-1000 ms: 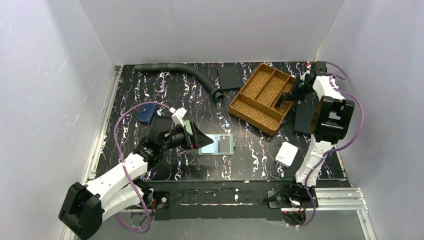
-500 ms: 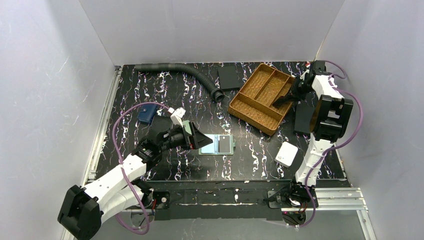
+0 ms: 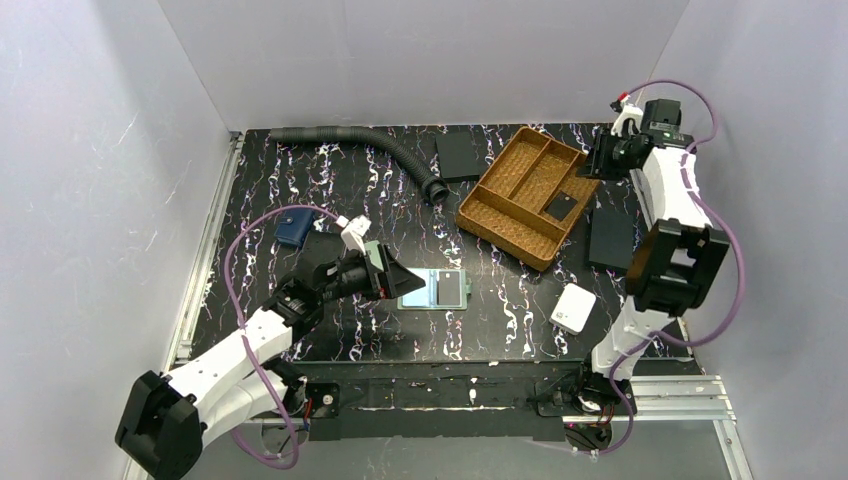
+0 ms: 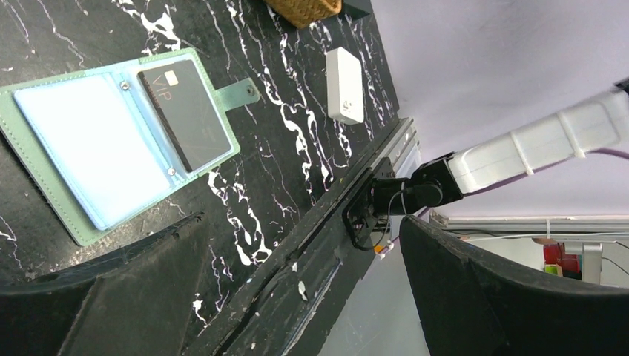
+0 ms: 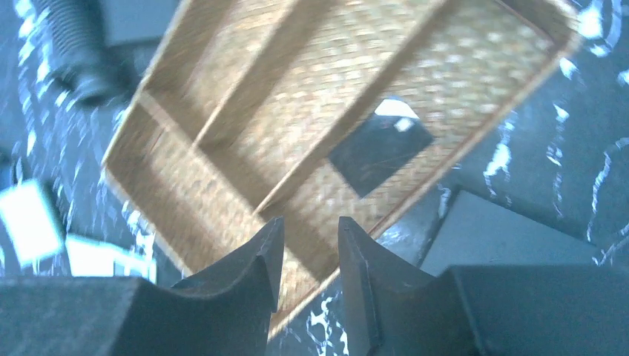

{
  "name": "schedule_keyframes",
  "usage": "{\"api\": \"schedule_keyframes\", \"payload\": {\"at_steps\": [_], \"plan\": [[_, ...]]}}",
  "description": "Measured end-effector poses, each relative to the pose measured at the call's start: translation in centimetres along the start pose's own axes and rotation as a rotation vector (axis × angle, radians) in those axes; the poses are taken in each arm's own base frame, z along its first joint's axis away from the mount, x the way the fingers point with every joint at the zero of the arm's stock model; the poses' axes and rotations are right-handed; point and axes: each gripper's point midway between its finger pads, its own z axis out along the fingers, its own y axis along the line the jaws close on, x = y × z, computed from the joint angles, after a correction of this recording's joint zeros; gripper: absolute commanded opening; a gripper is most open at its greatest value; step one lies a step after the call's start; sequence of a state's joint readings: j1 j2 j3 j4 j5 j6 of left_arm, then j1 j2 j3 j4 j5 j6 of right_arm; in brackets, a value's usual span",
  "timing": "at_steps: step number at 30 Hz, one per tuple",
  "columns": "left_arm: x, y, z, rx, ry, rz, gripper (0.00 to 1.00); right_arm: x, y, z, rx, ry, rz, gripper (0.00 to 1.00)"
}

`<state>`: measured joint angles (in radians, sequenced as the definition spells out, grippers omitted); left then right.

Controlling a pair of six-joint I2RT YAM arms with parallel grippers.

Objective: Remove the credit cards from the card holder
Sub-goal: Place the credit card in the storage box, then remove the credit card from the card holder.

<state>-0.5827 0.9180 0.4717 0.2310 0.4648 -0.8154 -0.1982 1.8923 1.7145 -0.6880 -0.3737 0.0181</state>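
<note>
A black marbled table (image 3: 300, 180) seen from above, with a robot arm bolted at each near corner.

The card holder (image 3: 418, 289), a sage-green bifold, lies open and flat near the middle of the table, towards the near edge. Its pale inside faces up and its snap tab (image 4: 239, 94) sticks out to the right. One black credit card (image 4: 185, 115), marked VIP, sits in its right-hand pocket.

The left gripper (image 3: 392, 275) hovers just left of the card holder. In the left wrist view its fingers (image 4: 111, 297) are spread wide and hold nothing.

A woven brown tray (image 3: 500, 240) with several compartments sits at the far right, turned at an angle. A second black card (image 3: 562, 207) lies flat in the compartment along the tray's right side.

The right gripper (image 5: 310, 222) is raised at the far right corner, above and just beyond the tray's right edge. Its fingers are parted by only a narrow gap, with nothing between them.

A white square box (image 3: 573, 308) rests near the right arm's base. A black flat slab (image 3: 611, 238) lies right of the tray, and another (image 3: 459, 156) lies at the far edge, left of the tray. A black ribbed hose (image 3: 380, 145) curves along the far side. A navy pouch (image 3: 294, 228) lies to the left.
</note>
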Motion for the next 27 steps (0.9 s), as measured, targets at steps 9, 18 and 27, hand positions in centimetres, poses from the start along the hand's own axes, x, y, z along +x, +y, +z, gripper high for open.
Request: {"api": "schedule_keyframes", "payload": {"at_steps": [9, 18, 27], "plan": [[2.1, 2.5, 1.5, -0.080, 0.120, -0.091, 0.93, 6.9, 9.0, -7.3, -0.457, -0.046, -0.423, 0.50], [3.0, 3.3, 3.7, -0.168, 0.222, -0.054, 0.90, 17.7, 16.6, -9.5, -0.840, -0.006, -0.711, 0.52], [2.2, 4.0, 3.5, -0.218, 0.171, -0.027, 0.98, 25.0, 21.7, -8.2, -1.003, 0.152, -0.887, 0.52]]}}
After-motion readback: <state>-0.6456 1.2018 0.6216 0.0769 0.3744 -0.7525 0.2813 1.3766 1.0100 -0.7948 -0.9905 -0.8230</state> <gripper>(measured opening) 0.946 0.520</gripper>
